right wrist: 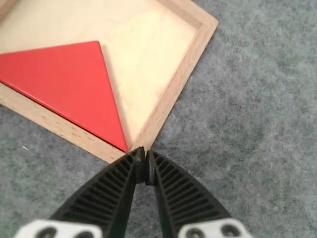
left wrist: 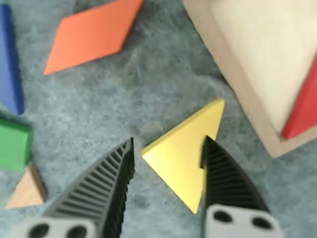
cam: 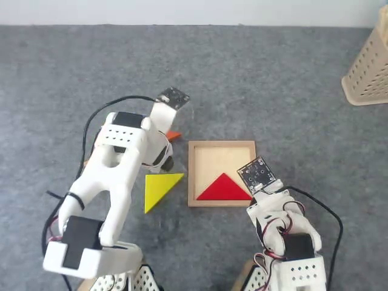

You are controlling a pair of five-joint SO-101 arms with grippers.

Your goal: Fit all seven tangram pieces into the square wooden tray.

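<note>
The square wooden tray point(cam: 221, 148) lies mid-table with a red triangle point(cam: 224, 188) inside along its near edge. A yellow triangle point(cam: 160, 188) lies on the grey mat just left of the tray. My left gripper point(left wrist: 168, 147) is open and low over the yellow triangle point(left wrist: 184, 153), one finger on each side of it. Beyond it lie an orange parallelogram point(left wrist: 91, 32), a blue piece point(left wrist: 10, 62), a green piece point(left wrist: 13, 145) and a small wood-coloured triangle point(left wrist: 26, 190). My right gripper point(right wrist: 145, 159) is shut and empty, just off the tray's corner point(right wrist: 184, 74), next to the red triangle point(right wrist: 64, 79).
A cream perforated basket point(cam: 370, 63) stands at the far right edge of the table. The left arm's white body point(cam: 112, 182) covers the loose pieces to the left of the tray. Grey mat stretches open behind the tray.
</note>
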